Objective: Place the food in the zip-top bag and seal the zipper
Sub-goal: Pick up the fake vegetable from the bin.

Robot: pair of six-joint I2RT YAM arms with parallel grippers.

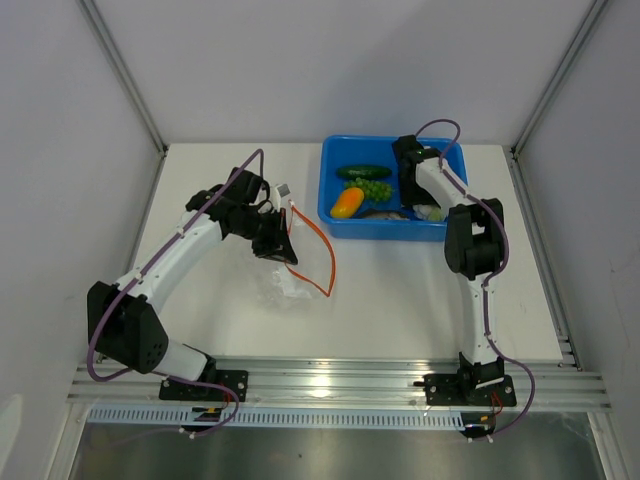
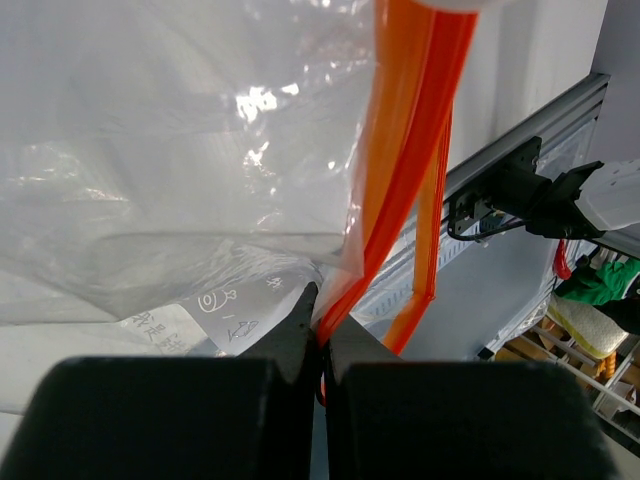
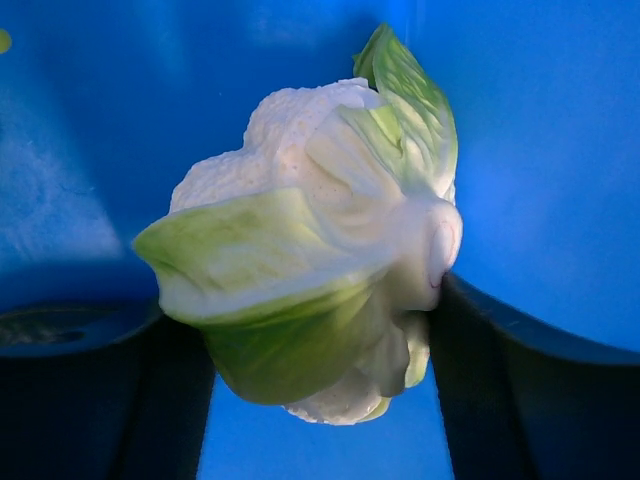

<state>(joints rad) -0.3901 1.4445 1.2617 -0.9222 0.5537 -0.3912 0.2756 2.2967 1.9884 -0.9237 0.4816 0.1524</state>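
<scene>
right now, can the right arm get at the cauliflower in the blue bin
Probably yes: the cauliflower lies in the blue bin with the right arm's jaws standing either side of it, and nothing in between.

Top: high, facing down.
Left wrist: close on zip-top bag (image 2: 150, 150).
Right wrist: inside blue bin (image 3: 90, 120) (top sees both).

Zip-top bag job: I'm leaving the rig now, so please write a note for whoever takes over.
Left end effector: shut on the zipper at the mouth of the zip-top bag.
Right end effector: in the blue bin, fingers either side of the cauliflower; grip unconfirmed.
The cucumber, grape bunch, mango and fish lie in the bin.
Done: nothing bagged.
Left: bag all five, seal zipper.
</scene>
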